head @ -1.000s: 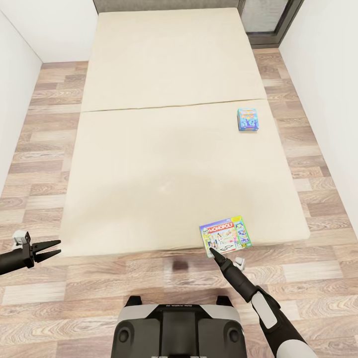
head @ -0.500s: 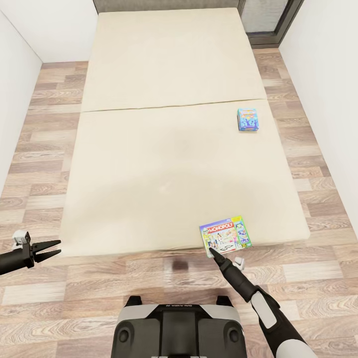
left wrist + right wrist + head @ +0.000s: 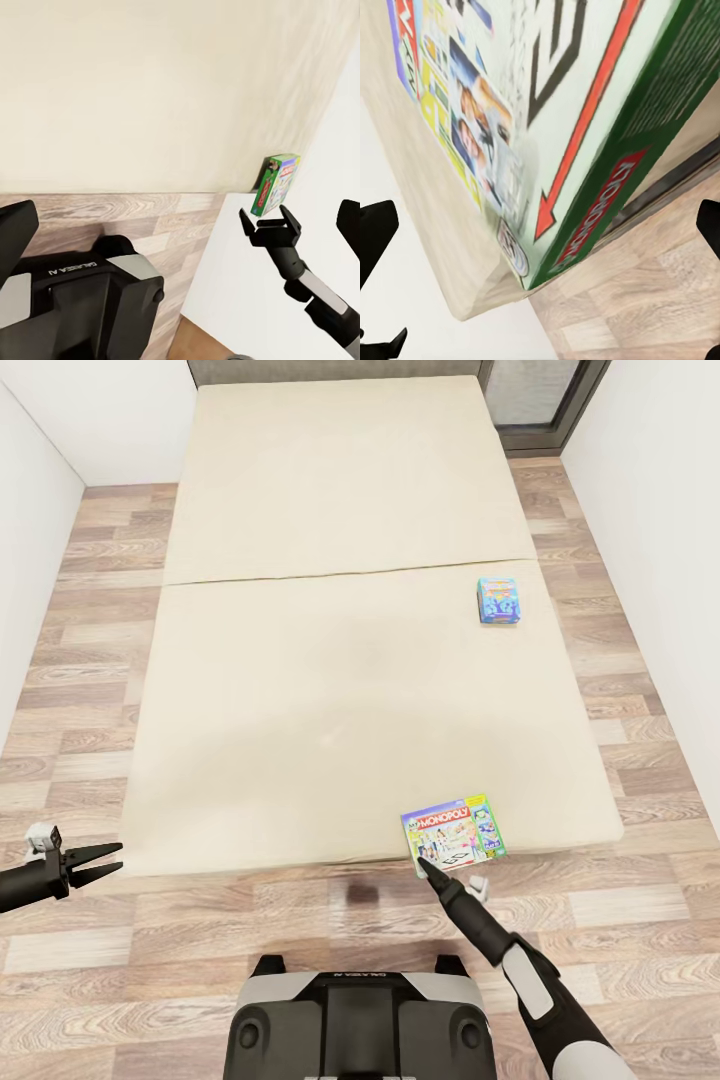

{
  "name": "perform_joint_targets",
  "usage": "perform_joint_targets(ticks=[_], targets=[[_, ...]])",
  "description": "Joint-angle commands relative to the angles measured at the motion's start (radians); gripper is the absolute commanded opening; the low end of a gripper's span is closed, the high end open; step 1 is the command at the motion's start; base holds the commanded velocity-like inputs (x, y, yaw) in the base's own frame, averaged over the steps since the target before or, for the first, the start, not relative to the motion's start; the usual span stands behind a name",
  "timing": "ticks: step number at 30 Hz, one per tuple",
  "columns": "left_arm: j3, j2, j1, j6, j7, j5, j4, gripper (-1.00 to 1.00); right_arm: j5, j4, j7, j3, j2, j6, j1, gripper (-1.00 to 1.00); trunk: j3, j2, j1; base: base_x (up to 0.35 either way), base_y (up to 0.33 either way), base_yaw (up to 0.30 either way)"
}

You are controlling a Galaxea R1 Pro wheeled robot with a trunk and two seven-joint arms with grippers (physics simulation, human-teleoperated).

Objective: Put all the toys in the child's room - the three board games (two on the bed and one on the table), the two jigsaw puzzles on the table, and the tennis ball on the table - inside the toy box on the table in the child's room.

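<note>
The head view is looking down over a low wide bed with a plain beige mattress [image 3: 350, 660], which is filling the middle of a wood-plank floor [image 3: 90, 660] between white walls. A flat, green-edged Monopoly board game box with colourful print [image 3: 454, 833] is lying at the bed's near edge, at about 5 o'clock from the mattress centre, with its near corner jutting slightly past the edge. A smaller light blue game box with colourful print [image 3: 499, 601] is lying flat at about 2 o'clock, close to the bed's right side and well apart from the Monopoly box.

The right gripper [image 3: 424, 863] is reaching up from 5 o'clock, with its black tip sitting just at the near-left corner of the Monopoly box. In the right wrist view the box [image 3: 577, 127] is looming very close, its green side and red stripe showing, and dark fingertips [image 3: 376, 229] are sitting at the far edges of the frame, so the jaws are standing wide apart and gripping nothing. In the left wrist view that gripper [image 3: 268, 223] is showing spread fingers just short of the box [image 3: 274, 182].

The left gripper [image 3: 101, 862] is hovering over the floor at 8 o'clock, beside the bed's near-left corner, with its two pointed fingers wide apart and nothing between them.
</note>
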Motion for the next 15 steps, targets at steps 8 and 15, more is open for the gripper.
perform_joint_targets(ticks=[8,15], targets=[[0.001,0.0,0.0,0.011,-0.004,-0.002,0.0,1.0,-0.002,-0.001,0.009,0.002,0.005,0.009,-0.021,1.0,0.0,0.0,0.0,0.0,0.0,0.0],[0.001,0.0,0.0,0.011,-0.004,-0.002,0.0,1.0,-0.001,-0.002,0.012,0.003,0.006,0.009,-0.026,1.0,0.0,0.0,0.0,0.0,0.0,0.0]])
